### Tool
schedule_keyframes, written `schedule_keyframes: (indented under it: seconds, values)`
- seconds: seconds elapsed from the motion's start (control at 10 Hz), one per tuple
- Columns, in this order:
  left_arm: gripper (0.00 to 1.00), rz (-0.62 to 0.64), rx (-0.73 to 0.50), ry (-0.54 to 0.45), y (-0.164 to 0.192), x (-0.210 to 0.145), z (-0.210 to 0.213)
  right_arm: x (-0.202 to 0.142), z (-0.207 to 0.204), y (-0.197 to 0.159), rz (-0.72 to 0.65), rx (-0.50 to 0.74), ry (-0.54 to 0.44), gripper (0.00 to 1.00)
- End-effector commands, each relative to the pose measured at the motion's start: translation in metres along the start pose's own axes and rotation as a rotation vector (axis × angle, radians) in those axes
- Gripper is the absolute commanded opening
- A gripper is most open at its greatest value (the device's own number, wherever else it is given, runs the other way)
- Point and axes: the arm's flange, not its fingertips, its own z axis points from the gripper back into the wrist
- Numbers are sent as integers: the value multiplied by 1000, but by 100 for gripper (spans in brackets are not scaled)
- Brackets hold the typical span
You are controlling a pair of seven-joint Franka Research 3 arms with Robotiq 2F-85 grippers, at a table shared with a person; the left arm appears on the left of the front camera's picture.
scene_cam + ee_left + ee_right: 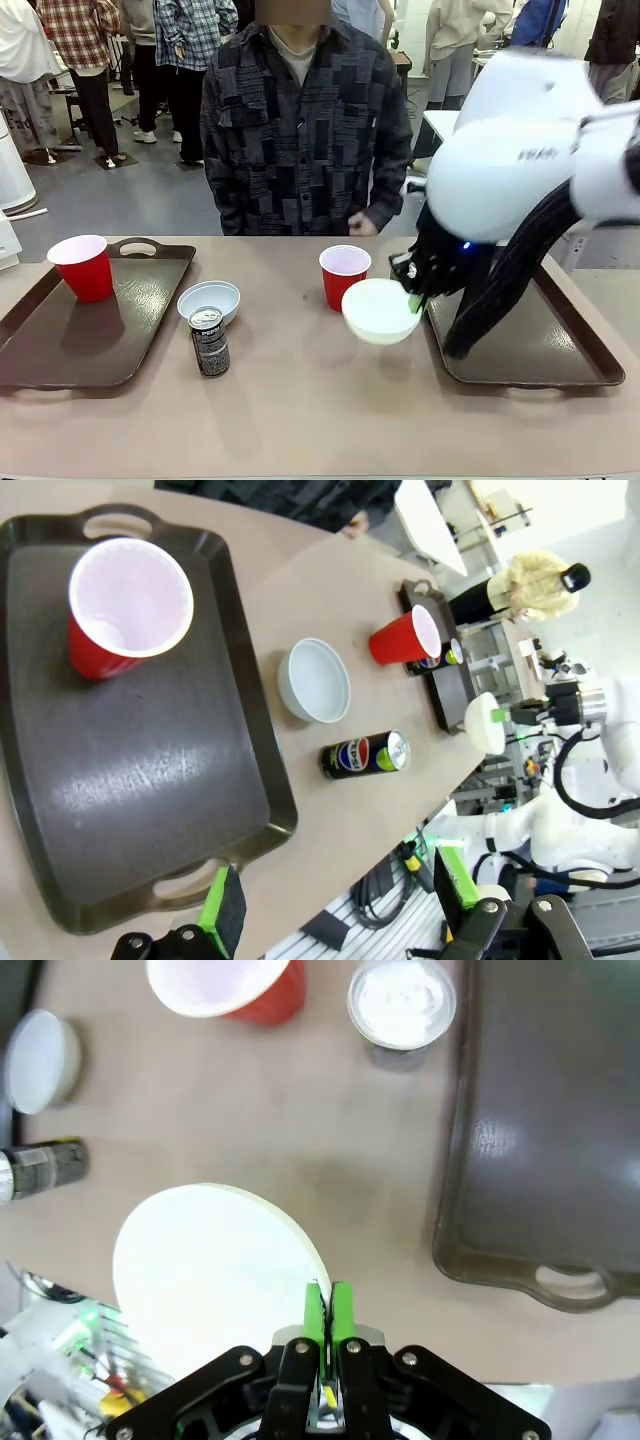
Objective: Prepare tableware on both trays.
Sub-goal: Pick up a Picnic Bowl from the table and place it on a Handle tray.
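My right gripper is shut on the rim of a white bowl, holding it well above the table beside the right tray. A red cup stands behind the bowl, and a can stands upright next to that tray's edge. The left tray carries a red cup. Right of it, on the table, sit a second white bowl and a dark can. My left gripper hangs open high up, short of the left tray's near edge.
A person in a dark patterned shirt stands at the far side of the table, one hand near its edge. The table's middle and front are bare wood. The right tray's floor is bare.
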Motion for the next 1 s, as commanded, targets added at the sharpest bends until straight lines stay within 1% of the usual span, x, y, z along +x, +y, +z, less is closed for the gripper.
schedule_keyframes:
  seconds: [0.0, 0.2, 0.4, 0.5, 0.6, 0.8, 0.9]
  values:
    - [100, -1, -11, -10, 0, 0, 1, 11, 14, -29, 17, -40, 6, 0]
    - [100, -1, -11, -10, 0, 0, 1, 20, 28, -73, 41, -81, 27, 0]
    - [100, -1, -11, -10, 0, 0, 1, 25, 43, -121, 33, -71, 18, 0]
    - [100, -1, -11, -10, 0, 0, 1, 26, 48, -145, 4, -53, 4, 0]
    - [100, -1, -11, -10, 0, 0, 1, 26, 51, -162, 9, -42, 0, 0]
    - [100, -1, -11, -10, 0, 0, 1, 27, 50, -194, -30, -40, -1, 0]
    - [100, -1, -11, -10, 0, 0, 1, 27, 51, -202, -89, -33, -25, 0]
